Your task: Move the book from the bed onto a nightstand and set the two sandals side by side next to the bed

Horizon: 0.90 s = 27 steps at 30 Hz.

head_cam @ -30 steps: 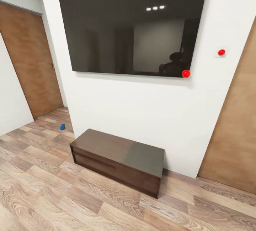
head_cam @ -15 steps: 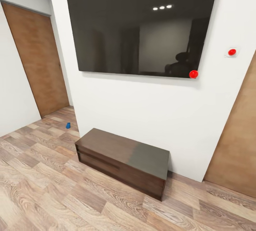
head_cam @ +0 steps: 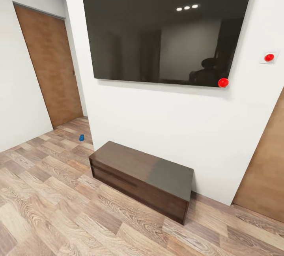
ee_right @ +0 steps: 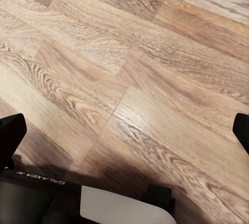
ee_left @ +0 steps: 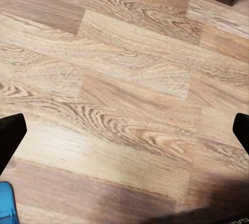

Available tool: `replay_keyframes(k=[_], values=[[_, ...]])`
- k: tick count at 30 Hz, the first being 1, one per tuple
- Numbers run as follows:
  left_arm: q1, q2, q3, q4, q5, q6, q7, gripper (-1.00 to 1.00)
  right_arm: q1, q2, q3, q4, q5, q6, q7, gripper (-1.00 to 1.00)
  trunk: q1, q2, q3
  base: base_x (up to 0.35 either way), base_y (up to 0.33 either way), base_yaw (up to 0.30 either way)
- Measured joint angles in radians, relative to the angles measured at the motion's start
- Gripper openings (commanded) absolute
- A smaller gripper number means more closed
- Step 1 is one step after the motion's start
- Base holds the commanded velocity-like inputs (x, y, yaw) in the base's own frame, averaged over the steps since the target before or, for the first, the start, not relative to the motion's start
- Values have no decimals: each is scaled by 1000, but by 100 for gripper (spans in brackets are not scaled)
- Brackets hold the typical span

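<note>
Blue sandal [head_cam: 81,137] | on wood floor [head_cam: 51,208] | far from open left pincer [ee_left: 124,130]

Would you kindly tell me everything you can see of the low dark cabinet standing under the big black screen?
The low dark cabinet is a long, low box in dark-brown wood, glossy enough that the right part of its flat top reflects pale grey. A horizontal seam runs along its front face, suggesting a drawer; it looks shut. It stands level on the wood-plank floor, its back close against the white wall, below the black screen. Nothing lies on its top. One corner also shows in the left wrist view.
</note>
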Motion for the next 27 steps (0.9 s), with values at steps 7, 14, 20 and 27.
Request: replay_keyframes(k=[7,14,20,27], values=[[0,0,0,0,0,0,0,100,0,-1,0,0,0,0,0,100,0,0,0,0,0,154],[0,0,0,0,0,0,0,100,0,-1,0,0,0,0,0,100,0,0,0,0,0,174],[0,1,0,0,0,0,0,100,0,-1,0,0,0,0,0,100,0,0,0,0,0,93],[0,1,0,0,-1,0,0,100,0,-1,0,0,0,0,0,100,0,0,0,0,0,11]])
